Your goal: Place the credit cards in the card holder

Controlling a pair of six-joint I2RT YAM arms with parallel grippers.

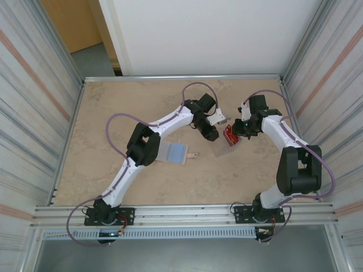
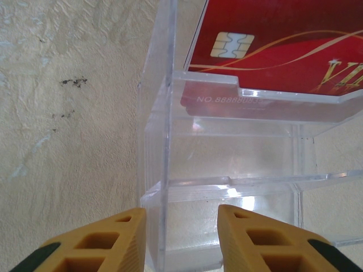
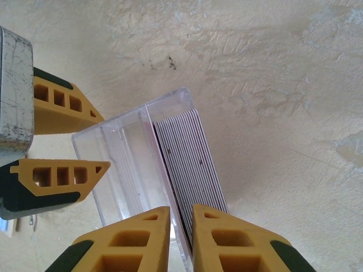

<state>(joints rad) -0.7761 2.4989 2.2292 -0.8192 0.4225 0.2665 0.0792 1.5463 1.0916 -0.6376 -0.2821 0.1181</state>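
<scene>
The credit cards (image 1: 229,135) are a red stack standing in a clear plastic case (image 1: 222,150) at mid-table. The front card (image 2: 272,45) shows a chip; the stack (image 3: 190,164) shows edge-on in the right wrist view. My right gripper (image 3: 181,208) is pinched narrow over the stack's near end and the case's thin wall. My left gripper (image 2: 181,208) straddles the case's (image 2: 227,153) empty end, one finger outside its wall, and holds it; its fingers (image 3: 62,107) are at the case's (image 3: 125,164) corner. The card holder (image 1: 173,152) lies open, beige with a blue pocket, left of both grippers.
Both arms meet over the middle of the tan table (image 1: 113,113), left gripper (image 1: 211,133) and right gripper (image 1: 237,133) close together. Metal-framed walls (image 1: 68,136) bound the table on the left, right and back. Bare tabletop lies to the left and front.
</scene>
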